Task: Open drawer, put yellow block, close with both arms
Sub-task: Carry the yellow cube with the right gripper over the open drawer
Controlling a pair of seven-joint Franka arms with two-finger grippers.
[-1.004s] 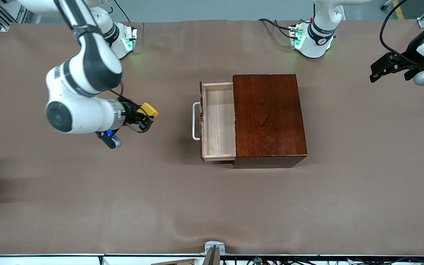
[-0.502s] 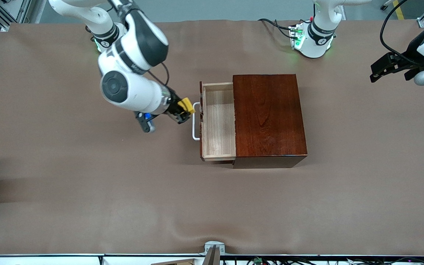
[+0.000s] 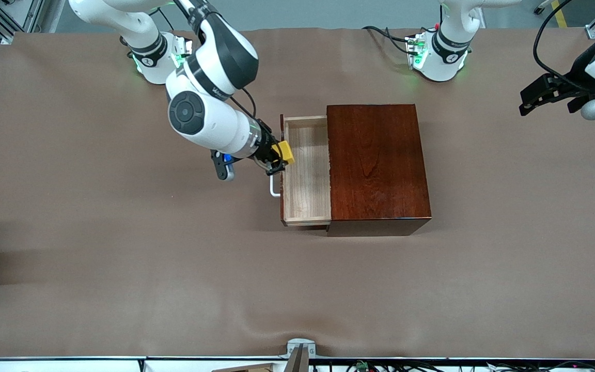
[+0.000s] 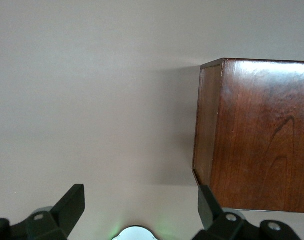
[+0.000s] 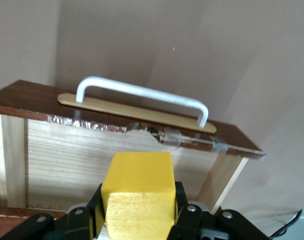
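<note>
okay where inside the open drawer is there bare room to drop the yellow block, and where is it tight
The drawer tray is bare pale wood from its front panel to the mahogany box. The right gripper, shut on the yellow block, hangs over the front edge by the white handle, the only tight spot. The left gripper waits open, off toward its end of the table.

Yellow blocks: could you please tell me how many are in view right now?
1. The yellow block is held in the right pincer, over the front edge of the open drawer. The closed part of the wooden box could hide others.
</note>
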